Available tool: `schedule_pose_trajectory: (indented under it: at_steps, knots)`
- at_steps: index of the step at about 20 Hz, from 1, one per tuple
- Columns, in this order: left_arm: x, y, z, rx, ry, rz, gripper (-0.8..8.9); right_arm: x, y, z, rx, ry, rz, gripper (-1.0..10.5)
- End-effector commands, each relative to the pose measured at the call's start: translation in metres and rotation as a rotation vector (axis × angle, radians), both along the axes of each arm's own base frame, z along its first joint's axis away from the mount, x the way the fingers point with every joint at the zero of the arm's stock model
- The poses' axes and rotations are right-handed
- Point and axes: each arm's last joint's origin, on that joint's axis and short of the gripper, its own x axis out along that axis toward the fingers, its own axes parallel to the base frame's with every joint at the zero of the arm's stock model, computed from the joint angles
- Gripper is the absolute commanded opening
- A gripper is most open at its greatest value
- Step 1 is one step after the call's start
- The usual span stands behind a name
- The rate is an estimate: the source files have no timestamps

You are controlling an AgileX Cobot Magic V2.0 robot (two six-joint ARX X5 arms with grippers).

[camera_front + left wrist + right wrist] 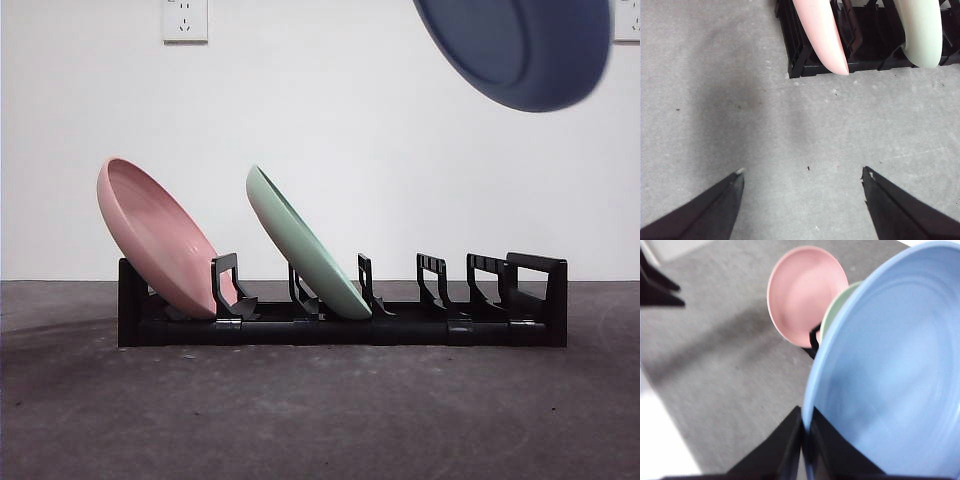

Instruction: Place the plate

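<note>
My right hand [803, 440] pinched the round blue plastic plate [520, 50] by its rim, high above the black slotted rack [340, 325]; thin grip risked slip or hitting the green plate [305, 245]. Left hand [802, 177] wide, empty.

Smooth satin blue plate [525, 45], black plastic rack [340, 325], rough grey table [320, 420]

Right tool [803, 432] clamped on blue plate [890, 375] rim, held high. Left tool [802, 175] spread wide, hovering above table.

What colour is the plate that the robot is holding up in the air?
Blue: the blue plate pinched by the right gripper shows best in the right wrist view.
</note>
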Motion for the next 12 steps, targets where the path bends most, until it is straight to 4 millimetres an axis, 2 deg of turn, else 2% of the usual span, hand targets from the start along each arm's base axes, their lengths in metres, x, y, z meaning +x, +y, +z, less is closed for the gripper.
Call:
schedule_pose_trajectory:
  at_steps: [1,3,7,12]
  knots:
    - [0.001,0.0,0.007,-0.003,-0.025,-0.004,3.78,-0.01,0.009,-0.016,-0.071,-0.039,0.004,0.1]
    - [0.002,0.0,0.007,-0.004,-0.034,-0.004,3.78,-0.019,0.021,-0.038,-0.133,-0.012,0.03,0.1]
    - [0.004,-0.001,0.01,-0.006,-0.07,-0.004,3.78,-0.039,0.056,-0.082,-0.274,0.003,0.1,0.1]
    - [0.005,-0.001,0.01,-0.006,-0.076,-0.004,3.78,-0.06,0.109,-0.121,-0.439,-0.031,0.255,0.1]
